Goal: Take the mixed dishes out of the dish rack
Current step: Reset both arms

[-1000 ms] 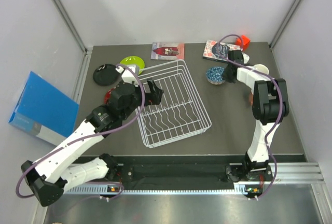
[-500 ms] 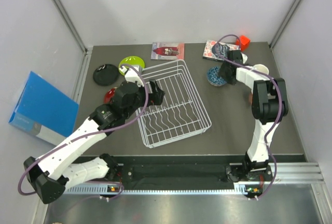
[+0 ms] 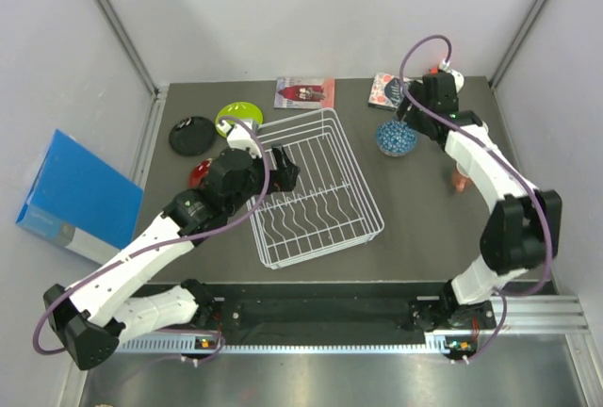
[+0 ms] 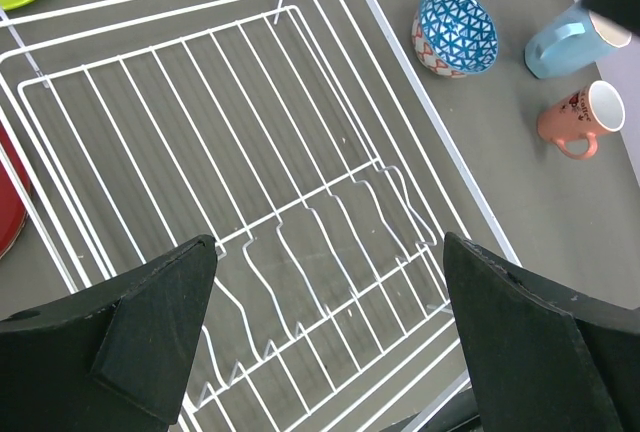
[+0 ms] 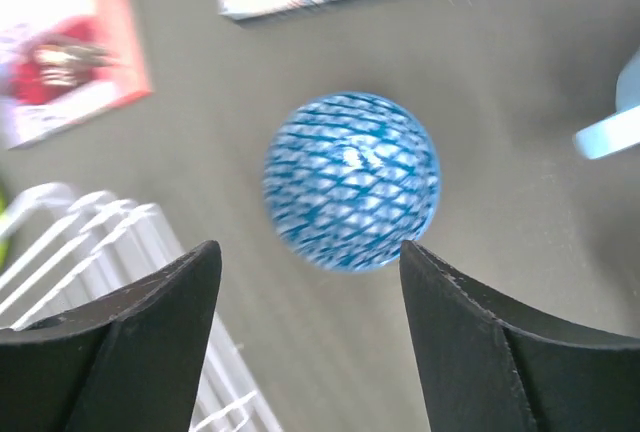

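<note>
- Apparently the unloading is at its end: the dish rack (image 3: 311,195), in the middle of the top view, shows only bare wire, and the left wrist view confirms that no dish sits between its wavy dividers.
- The dishes lie on the table (image 3: 424,219) around the rack.
  - The lime green plate (image 3: 240,113) and black plate (image 3: 192,134) are at upper left.
  - The red patterned plate (image 3: 198,176) is just left of the rack and partly hidden under the left arm.
  - The blue-patterned bowl (image 5: 350,180) stands upright to the upper right of the rack, apart from it.
  - The light blue mug (image 4: 570,42) and the small salmon-pink cup (image 4: 580,118) stand upright further right, near each other but not touching.
- The right gripper (image 5: 308,252) hovers above the bowl with its fingers spread wide and nothing between them. The bowl rests on the table by itself.
- The left gripper (image 4: 325,247) hangs over the rack's left part with its fingers also wide apart, holding nothing.
- Judged from this, the step in hand is the release of the last dish, the bowl.
- The next move likely asks only that the right arm lift straight up, clear of the bowl's rim, and that both arms draw away from the rack. No further pick seems needed.
</note>
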You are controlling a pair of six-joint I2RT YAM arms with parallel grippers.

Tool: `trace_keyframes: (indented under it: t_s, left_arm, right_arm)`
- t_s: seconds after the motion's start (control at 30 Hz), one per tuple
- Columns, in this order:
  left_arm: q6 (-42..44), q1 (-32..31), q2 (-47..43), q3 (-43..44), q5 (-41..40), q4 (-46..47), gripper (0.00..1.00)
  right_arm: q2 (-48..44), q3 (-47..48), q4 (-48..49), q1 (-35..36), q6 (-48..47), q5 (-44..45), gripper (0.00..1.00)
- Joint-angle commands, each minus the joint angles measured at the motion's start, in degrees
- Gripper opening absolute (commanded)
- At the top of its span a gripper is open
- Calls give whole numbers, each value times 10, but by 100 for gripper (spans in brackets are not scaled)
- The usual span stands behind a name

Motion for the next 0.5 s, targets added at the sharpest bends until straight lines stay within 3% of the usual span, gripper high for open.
trace_keyframes:
  t_s: [0.0,0.07,0.23,0.47]
  left_arm:
    - [1,0,6,23,-6,-3,99]
    - [2,-1,12,24,-11,-14,99]
    - [-3,-1,37,27,-13,-40,99]
    - [-23,-2,59,21,-7,-47,99]
  right_arm:
    - [-114,-21,-1,58,-28,28,73]
    - [-184,-49,38,92,-43,51,74]
    - [-348,-204,163,263,-111,141,78]
    - [-418,-297,225,419,-158,268,85]
